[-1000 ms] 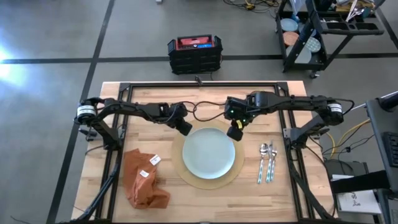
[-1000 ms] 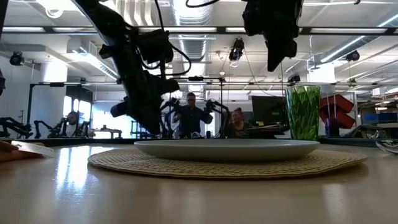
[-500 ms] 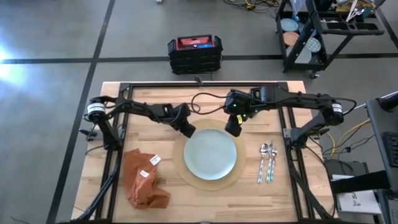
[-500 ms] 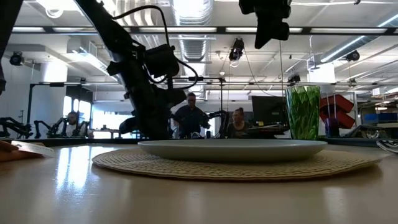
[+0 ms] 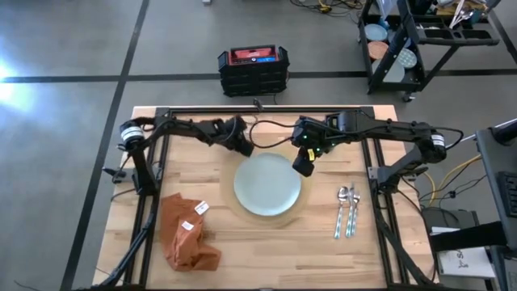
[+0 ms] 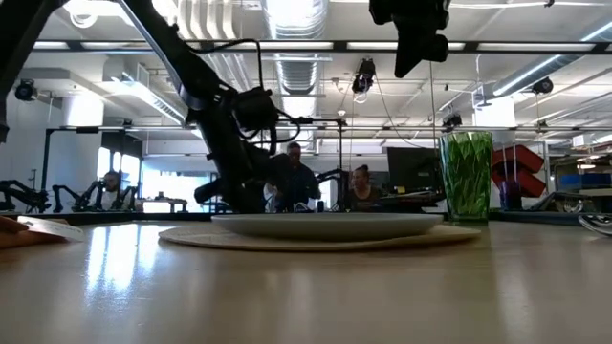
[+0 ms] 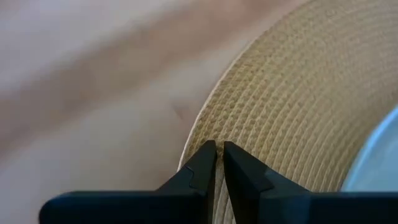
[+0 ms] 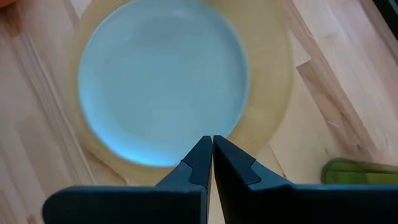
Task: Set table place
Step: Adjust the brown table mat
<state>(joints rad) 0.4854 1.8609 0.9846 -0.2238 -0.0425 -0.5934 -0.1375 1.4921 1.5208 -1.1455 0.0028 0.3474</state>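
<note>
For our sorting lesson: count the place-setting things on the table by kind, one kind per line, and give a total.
Placemat: 1
Plate: 1
Napkin: 1
Cup: 1
Cutlery pieces: 3
Total: 7

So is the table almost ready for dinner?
Partly. The plate already sits on the placemat. The left gripper is over the placemat's edge. The napkin lies crumpled, and the cutlery is bunched together.
</note>
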